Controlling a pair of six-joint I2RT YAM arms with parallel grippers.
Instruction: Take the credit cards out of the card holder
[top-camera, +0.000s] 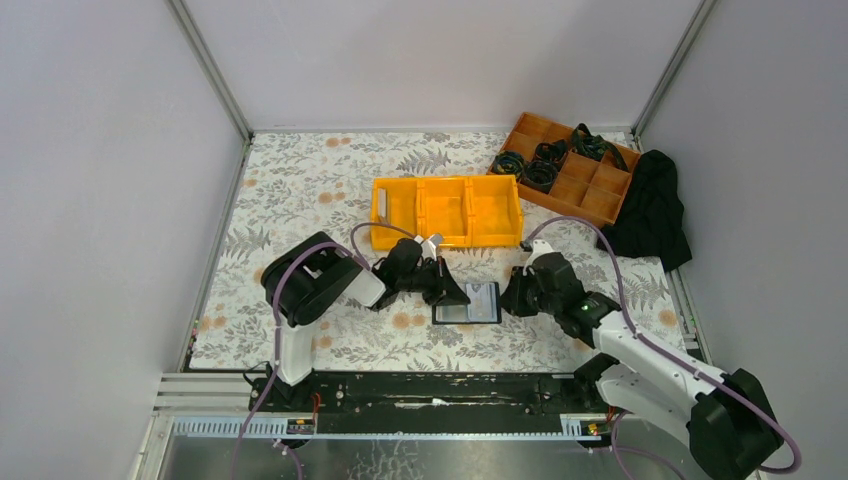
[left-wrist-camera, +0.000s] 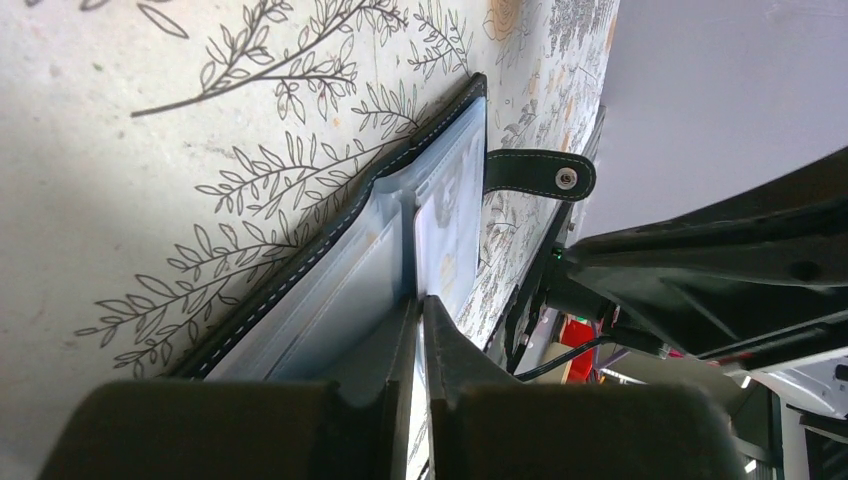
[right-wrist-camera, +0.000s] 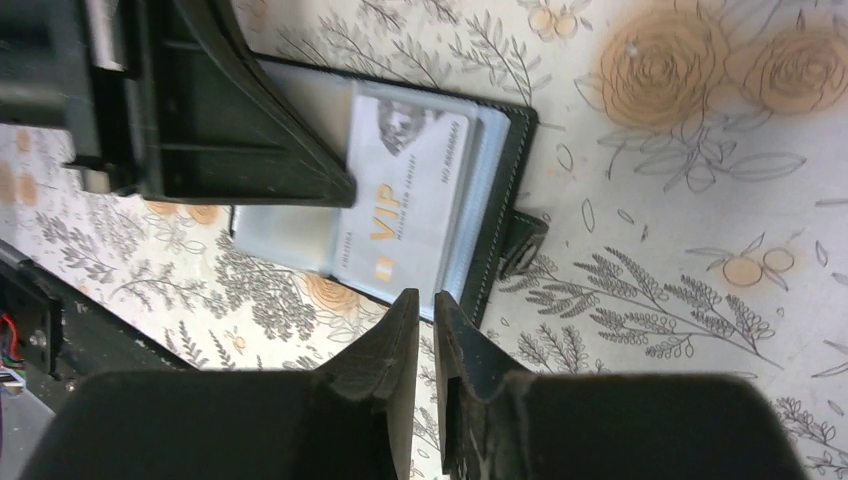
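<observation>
Floral table (top-camera: 300, 190), card holder (top-camera: 467, 302) near front edge

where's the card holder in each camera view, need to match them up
top external: card holder just below picture centre, lying open
left wrist: card holder runs diagonally, bottom left to top centre
right wrist: card holder upper centre, open
shared landmark: floral tablecloth under it

Black card holder (top-camera: 467, 312) open flat, silver credit card (right-wrist-camera: 410, 200) perhaps half-out.
</observation>
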